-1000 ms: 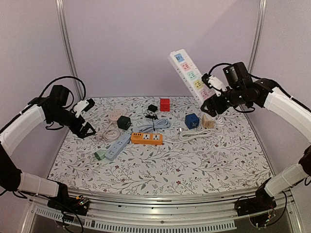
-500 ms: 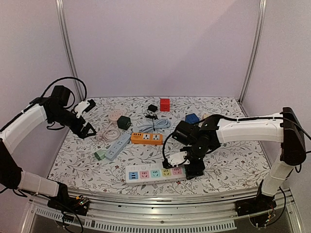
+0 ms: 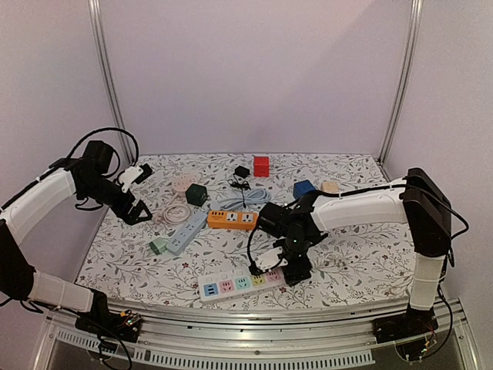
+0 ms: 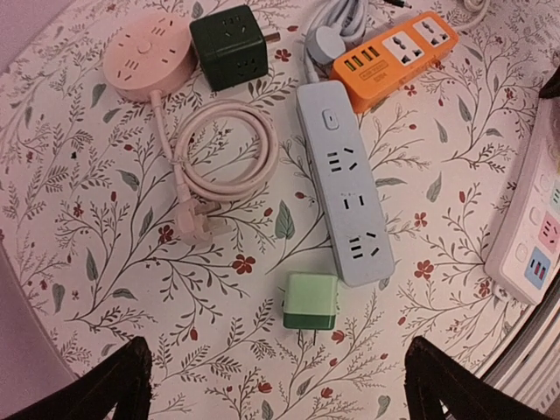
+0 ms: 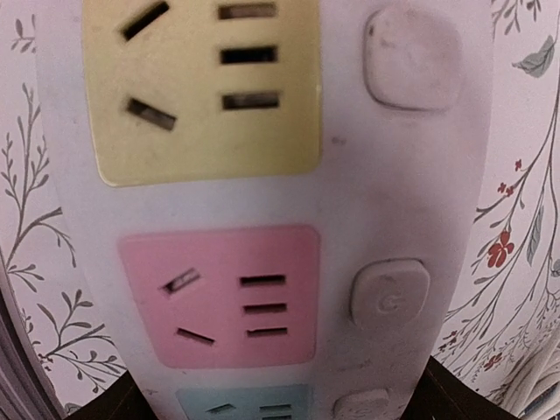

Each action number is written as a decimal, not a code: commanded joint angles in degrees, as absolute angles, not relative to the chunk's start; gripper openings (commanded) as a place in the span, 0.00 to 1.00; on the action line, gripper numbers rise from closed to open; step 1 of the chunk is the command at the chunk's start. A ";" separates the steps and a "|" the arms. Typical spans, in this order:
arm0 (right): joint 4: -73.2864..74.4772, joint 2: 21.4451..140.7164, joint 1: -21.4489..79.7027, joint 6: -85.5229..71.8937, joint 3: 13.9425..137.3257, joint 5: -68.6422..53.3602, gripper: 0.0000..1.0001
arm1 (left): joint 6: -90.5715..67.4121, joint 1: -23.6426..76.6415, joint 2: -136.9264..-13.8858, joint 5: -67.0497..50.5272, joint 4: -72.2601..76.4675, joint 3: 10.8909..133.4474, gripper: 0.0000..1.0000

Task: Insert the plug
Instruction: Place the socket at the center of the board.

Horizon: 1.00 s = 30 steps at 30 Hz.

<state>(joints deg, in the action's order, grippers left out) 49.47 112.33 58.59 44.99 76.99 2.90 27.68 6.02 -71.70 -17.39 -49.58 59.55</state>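
A green plug (image 4: 311, 300) lies flat on the floral table, prongs toward me, beside the end of a grey-blue power strip (image 4: 344, 206). My left gripper (image 4: 278, 367) hangs open above it, with both fingers well apart from it; from above, the left gripper (image 3: 140, 191) sits left of the green plug (image 3: 158, 246). A white power strip (image 3: 239, 284) with coloured sockets lies near the table's front edge. My right gripper (image 3: 289, 271) is shut on its right end. Up close, the white power strip (image 5: 262, 219) fills the right wrist view, a dark finger at each side.
An orange power strip (image 3: 232, 220), a dark green cube (image 3: 196, 193), a pink round socket (image 3: 182, 185) with a coiled cable, a blue cube (image 3: 303, 189), a red cube (image 3: 261, 166) and a small black adapter (image 3: 242, 171) lie across the back half.
My right arm has carried the white power strip from high at the back right down to the table's front, then shifted it slightly left. The left arm has barely moved.
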 commanded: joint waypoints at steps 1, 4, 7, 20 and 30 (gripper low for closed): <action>49.62 113.49 56.06 40.80 76.25 6.85 0.15 | 28.32 6.68 -71.55 -17.18 -49.31 58.97 0.99; 49.16 112.91 55.87 39.98 75.31 6.86 0.16 | 28.22 6.68 -71.63 -17.20 -49.20 59.06 0.99; 48.85 112.77 55.77 39.52 74.83 7.01 0.18 | 28.21 6.68 -71.55 -17.23 -49.21 58.98 1.00; 50.79 112.18 54.50 34.23 74.56 7.03 0.27 | 28.58 6.68 -71.05 -16.51 -49.42 58.62 0.99; 49.06 111.19 54.49 32.87 76.91 8.47 0.99 | 28.54 6.68 -70.74 -16.83 -49.61 58.85 0.99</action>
